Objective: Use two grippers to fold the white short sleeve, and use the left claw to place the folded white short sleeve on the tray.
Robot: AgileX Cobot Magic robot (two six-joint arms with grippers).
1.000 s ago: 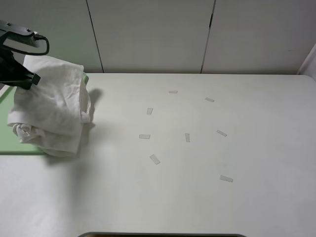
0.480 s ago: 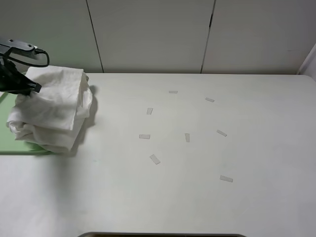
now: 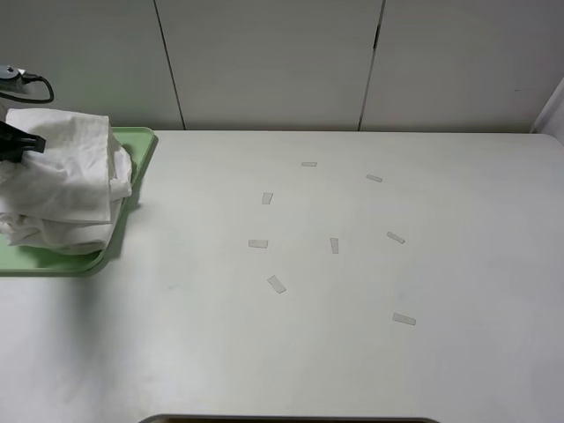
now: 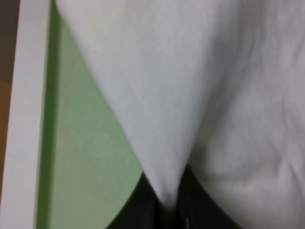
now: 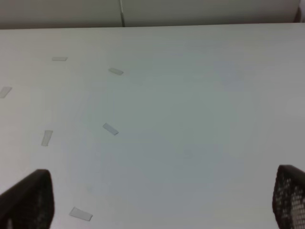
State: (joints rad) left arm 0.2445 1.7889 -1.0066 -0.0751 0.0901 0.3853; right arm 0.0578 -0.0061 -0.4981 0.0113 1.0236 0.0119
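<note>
Placing step, item 1: the white short sleeve point(image 3: 63, 189), folded into a rumpled bundle, sits over the tray point(image 3: 132, 176) at the table's point(image 3: 352, 291) far left edge. Item 2: the left claw point(image 3: 19, 145) is clamped on a pinch of its cloth, as our left wrist view confirms. Item 3: the right gripper point(image 5: 157, 200), jaws spread wide, hangs over bare table and tape strips point(image 3: 277, 284), holding nothing. We judge the next move calls for lowering the bundle fully and releasing.
</note>
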